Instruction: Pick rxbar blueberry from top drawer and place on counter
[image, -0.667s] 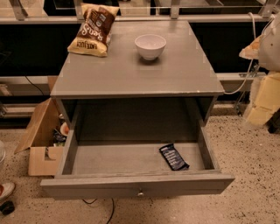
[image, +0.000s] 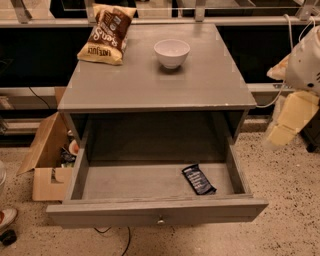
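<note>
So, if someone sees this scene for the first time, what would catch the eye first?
The top drawer stands pulled wide open, with the dark blue rxbar lying alone near its right side. On the counter above, a white bowl sits at the back middle and a snack bag at the back left. The gripper hangs at the right edge of the view, apart from the drawer.

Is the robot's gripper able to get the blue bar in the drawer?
Probably yes. The top drawer is open, the rxbar blueberry lies uncovered at its right end, and the gripper hangs off to the right, nothing between them.
</note>
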